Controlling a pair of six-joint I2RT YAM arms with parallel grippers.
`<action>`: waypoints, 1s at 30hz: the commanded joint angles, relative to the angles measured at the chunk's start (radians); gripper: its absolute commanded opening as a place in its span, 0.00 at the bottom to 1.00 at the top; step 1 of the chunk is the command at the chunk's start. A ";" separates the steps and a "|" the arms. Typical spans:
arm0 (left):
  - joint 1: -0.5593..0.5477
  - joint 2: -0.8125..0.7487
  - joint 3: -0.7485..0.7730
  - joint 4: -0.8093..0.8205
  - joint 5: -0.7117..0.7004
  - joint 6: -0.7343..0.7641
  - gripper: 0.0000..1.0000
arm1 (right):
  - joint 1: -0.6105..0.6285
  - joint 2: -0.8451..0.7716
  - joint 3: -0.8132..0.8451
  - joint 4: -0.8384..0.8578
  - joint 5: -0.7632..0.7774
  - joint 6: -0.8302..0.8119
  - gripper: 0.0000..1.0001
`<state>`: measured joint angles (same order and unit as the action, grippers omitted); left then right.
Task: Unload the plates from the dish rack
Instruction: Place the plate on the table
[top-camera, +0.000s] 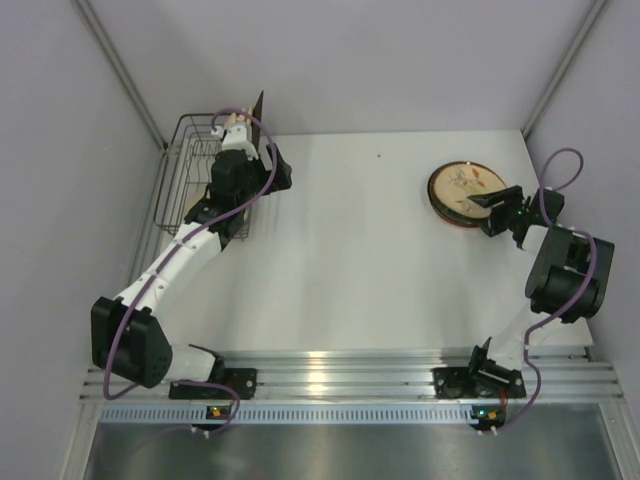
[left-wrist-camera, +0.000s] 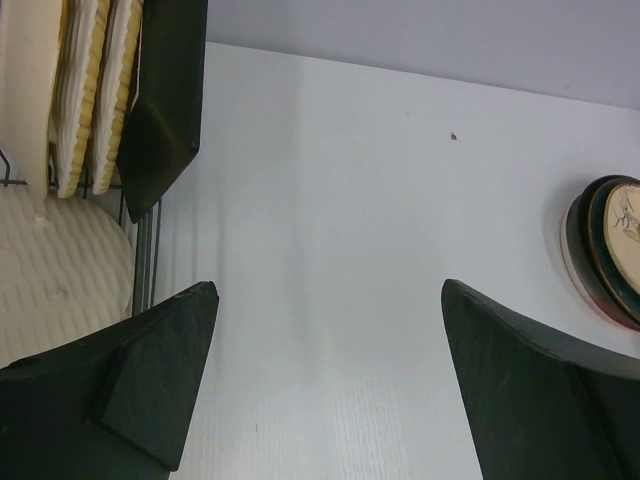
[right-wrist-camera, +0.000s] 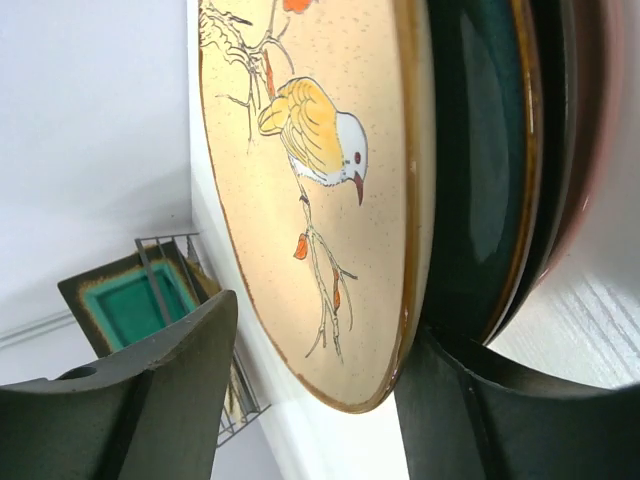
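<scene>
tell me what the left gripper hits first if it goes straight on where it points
Likely only bare table, then the back wall; depth is unclear. The left gripper has the dish rack off to its left, the plate stack off right.

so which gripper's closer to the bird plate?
Right. The right gripper is at the bird plate, its open fingers straddling the plate's rim. The left gripper is across the table, open, at the dish rack.
</scene>
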<state>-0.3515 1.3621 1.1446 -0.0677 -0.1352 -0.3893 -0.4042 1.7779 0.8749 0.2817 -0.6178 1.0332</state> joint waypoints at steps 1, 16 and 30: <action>0.006 -0.020 0.024 0.016 0.006 0.010 0.99 | -0.010 -0.067 -0.013 -0.051 -0.019 -0.030 0.62; 0.023 0.015 0.056 -0.006 -0.012 0.004 0.99 | -0.010 -0.203 -0.097 -0.331 -0.048 -0.173 0.71; 0.026 0.014 0.060 -0.009 -0.014 0.004 0.99 | -0.008 -0.222 -0.071 -0.360 -0.005 -0.239 0.00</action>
<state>-0.3309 1.3811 1.1633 -0.0914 -0.1413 -0.3897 -0.4042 1.5921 0.7727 -0.0616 -0.6594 0.8322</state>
